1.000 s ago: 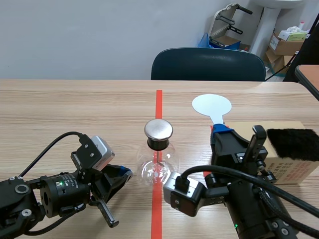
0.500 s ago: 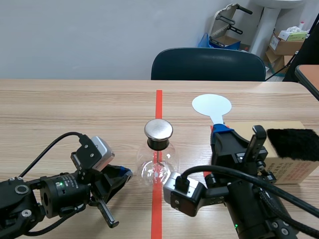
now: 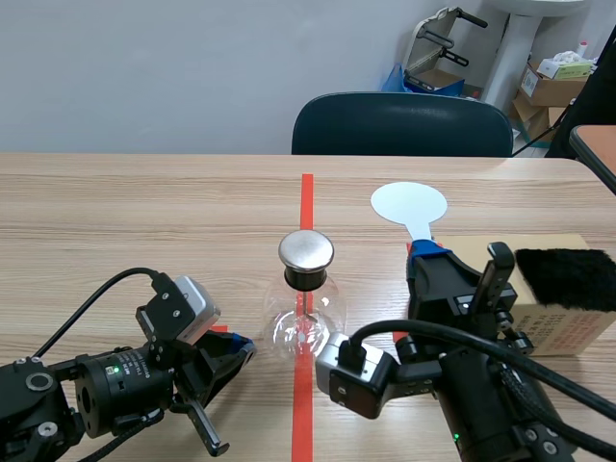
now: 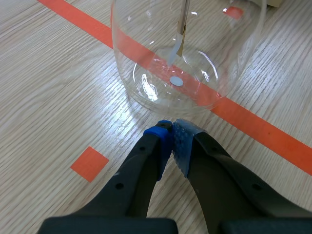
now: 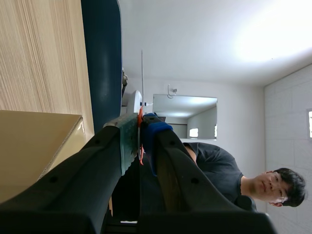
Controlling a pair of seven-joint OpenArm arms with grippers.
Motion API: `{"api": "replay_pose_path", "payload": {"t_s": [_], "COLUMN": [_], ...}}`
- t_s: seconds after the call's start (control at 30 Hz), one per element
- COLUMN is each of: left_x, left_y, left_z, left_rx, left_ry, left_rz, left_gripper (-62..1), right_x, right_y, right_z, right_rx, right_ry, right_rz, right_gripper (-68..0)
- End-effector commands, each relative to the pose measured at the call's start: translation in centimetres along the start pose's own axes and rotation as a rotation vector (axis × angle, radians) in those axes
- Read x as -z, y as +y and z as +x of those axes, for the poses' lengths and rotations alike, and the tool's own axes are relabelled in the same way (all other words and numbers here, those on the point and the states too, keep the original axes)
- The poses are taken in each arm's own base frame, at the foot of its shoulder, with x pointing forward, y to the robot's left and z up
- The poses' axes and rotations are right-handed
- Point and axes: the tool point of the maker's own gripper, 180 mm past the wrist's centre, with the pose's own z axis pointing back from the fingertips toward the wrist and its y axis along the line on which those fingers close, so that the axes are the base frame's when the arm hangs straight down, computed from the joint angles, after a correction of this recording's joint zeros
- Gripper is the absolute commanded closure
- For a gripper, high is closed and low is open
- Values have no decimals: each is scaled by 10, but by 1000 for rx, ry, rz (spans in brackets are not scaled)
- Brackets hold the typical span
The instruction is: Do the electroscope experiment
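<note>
In the scene view, your electroscope (image 3: pixel 306 313) stands mid-tabletop (image 3: pixel 144 221) on the tape line, its metal cap (image 3: pixel 306 251) bare. Your right claw (image 3: pixel 428 255) is clamped on the stem of the white paddle (image 3: pixel 409 204), whose disc lies beyond the cap, apart from it. Black fur (image 3: pixel 566 279) rests on the box (image 3: pixel 553 332) nearby. The left wrist view shows your left claw (image 4: pixel 171 136) closed on nothing, its tips just beside the flask's base. The right wrist view shows the paddle pinched edge-on. You seem mid-experiment: next, probably carry the disc to the cap without nudging the glass

Red print on the cardboard box (image 3: pixel 556 332) is too small to read.
</note>
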Motion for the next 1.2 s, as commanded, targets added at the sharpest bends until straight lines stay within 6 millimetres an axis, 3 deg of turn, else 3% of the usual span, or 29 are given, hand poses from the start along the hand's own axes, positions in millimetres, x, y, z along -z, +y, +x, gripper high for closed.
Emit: {"api": "replay_pose_path", "payload": {"t_s": [0.0, 0.5, 0.93, 1.17], "left_x": [3, 3, 3, 3], "left_y": [-1, -1, 0, 0], "left_z": [10, 10, 10, 10], "left_rx": [-2, -2, -1, -1], "left_ry": [-35, -35, -35, -35], "left_rz": [-3, -3, 0, 0], "left_gripper": [-31, -31, -31, -31], "right_x": [3, 3, -8, -14], "right_y": [-6, -6, -6, -6], "right_z": [-5, 0, 61, 75], "right_rx": [-5, -6, -11, -12], "right_ry": [11, -17, -361, -446], "right_rz": [-25, -25, -27, -27], "right_gripper": [-13, -13, -13, -13]}}
